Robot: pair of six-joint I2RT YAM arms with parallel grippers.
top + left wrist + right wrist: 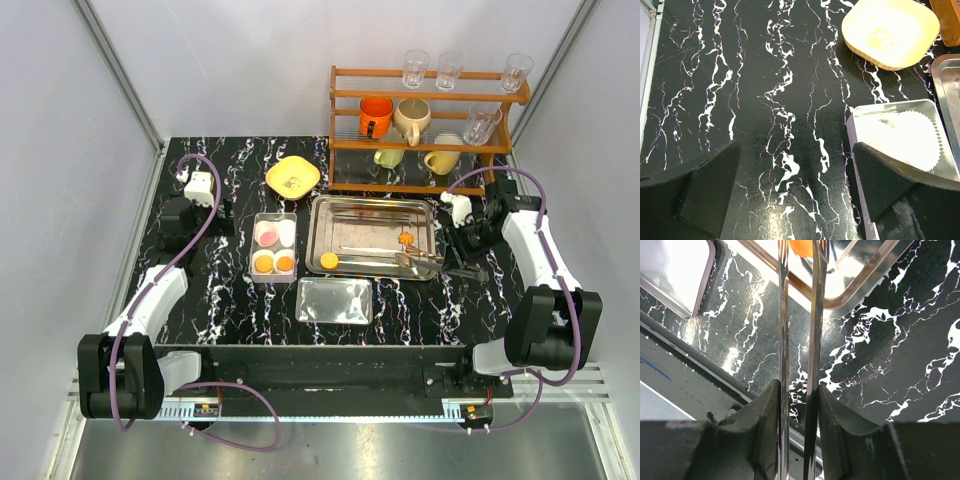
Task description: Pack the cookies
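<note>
right claw (799,392) clamped on tongs (783,315) (tips at orange cookie (800,246)); left claw (795,150) wide apart.

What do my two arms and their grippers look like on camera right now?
Both the left arm and the right arm have white links between bulky black joints, and a purple cable loops along each. The left gripper and the right gripper have matte black, wedge-shaped fingers. No markings are visible.
</note>
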